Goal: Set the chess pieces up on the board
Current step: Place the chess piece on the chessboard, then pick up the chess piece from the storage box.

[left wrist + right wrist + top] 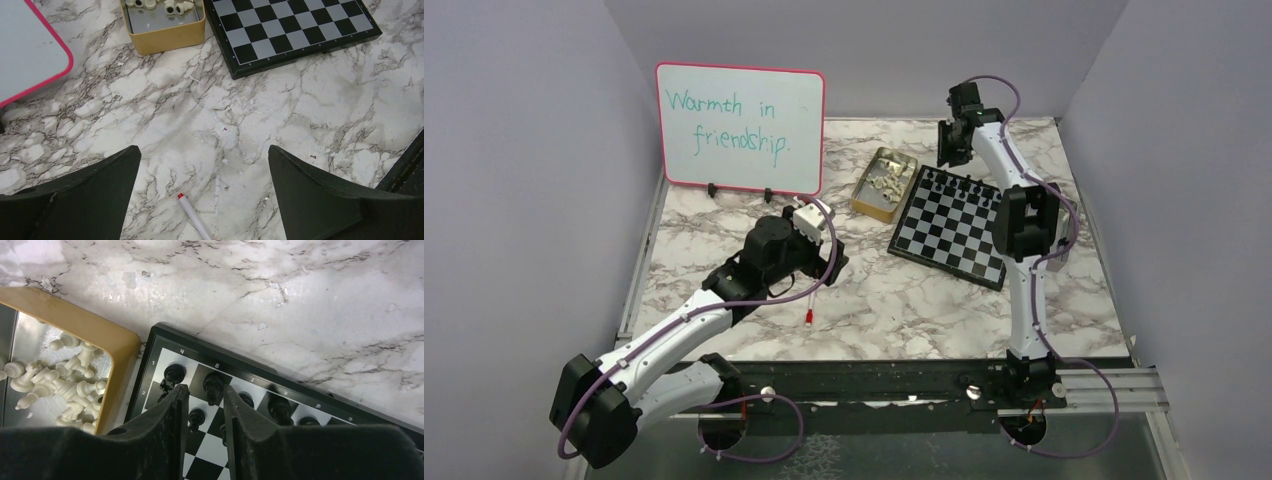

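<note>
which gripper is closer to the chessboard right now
Right. The right gripper hangs over the black pieces at the far edge of the board; the left gripper is off it, above bare marble.

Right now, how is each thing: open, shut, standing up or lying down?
left gripper, open, empty
right gripper, open above the board
board, lying flat
black pieces, standing upright on the board
cream pieces, heaped in the tin
tin, open
whiteboard, standing upright
pen, lying flat
</note>
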Robot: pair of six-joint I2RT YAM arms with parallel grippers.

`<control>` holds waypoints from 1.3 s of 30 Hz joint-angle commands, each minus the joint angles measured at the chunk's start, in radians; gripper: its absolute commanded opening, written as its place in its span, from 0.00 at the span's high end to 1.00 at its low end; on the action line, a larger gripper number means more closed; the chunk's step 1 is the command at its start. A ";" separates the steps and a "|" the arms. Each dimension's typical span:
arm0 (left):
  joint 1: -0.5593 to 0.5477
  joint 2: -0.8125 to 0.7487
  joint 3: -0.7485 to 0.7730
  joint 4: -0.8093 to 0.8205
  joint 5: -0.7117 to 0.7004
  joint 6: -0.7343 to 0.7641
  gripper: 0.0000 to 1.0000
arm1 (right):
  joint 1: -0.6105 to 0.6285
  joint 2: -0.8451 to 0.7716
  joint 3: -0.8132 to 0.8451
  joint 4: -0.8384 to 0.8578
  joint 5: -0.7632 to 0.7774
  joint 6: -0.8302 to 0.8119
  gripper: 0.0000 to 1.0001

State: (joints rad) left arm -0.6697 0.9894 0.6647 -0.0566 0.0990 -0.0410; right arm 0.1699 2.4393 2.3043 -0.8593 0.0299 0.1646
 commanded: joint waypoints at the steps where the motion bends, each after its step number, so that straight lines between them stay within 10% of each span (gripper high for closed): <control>1: -0.006 -0.025 -0.005 0.017 -0.018 0.007 0.01 | -0.012 -0.148 -0.031 -0.004 0.043 0.010 0.63; 19: -0.021 -0.103 -0.030 0.019 -0.008 -0.010 0.01 | -0.280 -0.750 -0.740 0.143 0.235 -0.007 0.58; 39: -0.195 -0.184 -0.055 -0.013 -0.150 0.068 0.01 | -0.372 -0.673 -0.871 0.155 0.435 0.124 0.57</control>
State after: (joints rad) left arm -0.8364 0.8314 0.6235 -0.0628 0.0196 -0.0154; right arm -0.1921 1.7161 1.3972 -0.6704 0.4015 0.1829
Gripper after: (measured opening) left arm 0.990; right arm 0.430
